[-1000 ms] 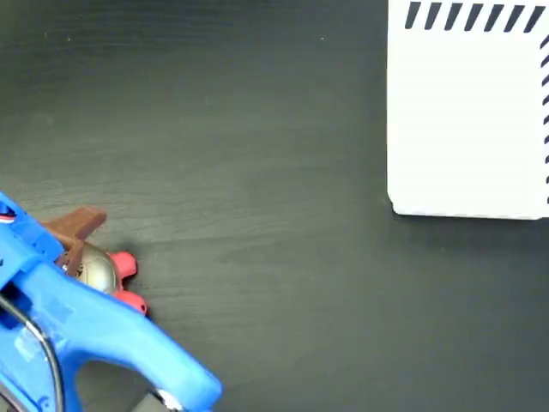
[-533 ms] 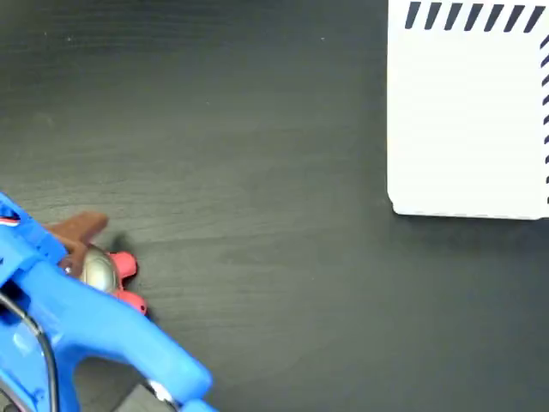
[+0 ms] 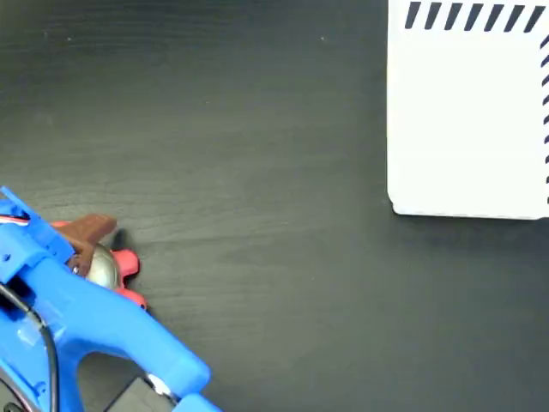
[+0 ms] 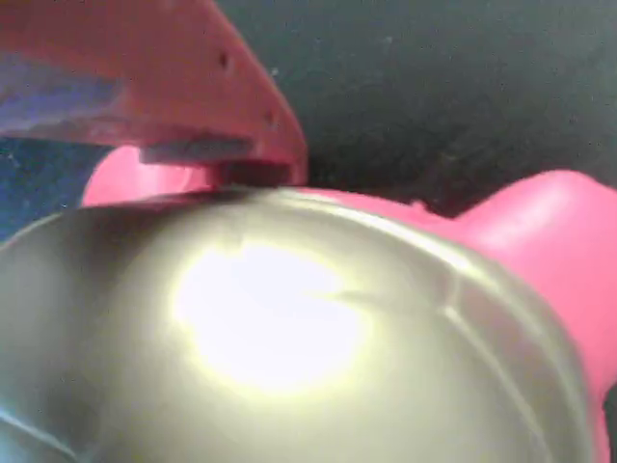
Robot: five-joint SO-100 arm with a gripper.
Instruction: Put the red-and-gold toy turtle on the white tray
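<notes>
Down at the lower left of the fixed view, the blue gripper (image 3: 86, 257) sits over the red-and-gold toy turtle (image 3: 110, 268), brown finger beside its shell; whether it is clamped I cannot tell. Well apart, top right, lies the white tray (image 3: 467, 120) on the dark table (image 3: 257, 172).

Wrist view: the turtle's gold shell (image 4: 289, 338) fills the frame, a finger (image 4: 174, 87) touching its top.

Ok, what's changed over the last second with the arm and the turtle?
In the fixed view the blue arm has barely moved, and the brown fingertip has settled closer over the red-and-gold toy turtle. The wrist view shows the gold shell filling the frame with a finger touching its top edge; a firm grip can't be confirmed. The turtle and the white tray have not moved.
</notes>
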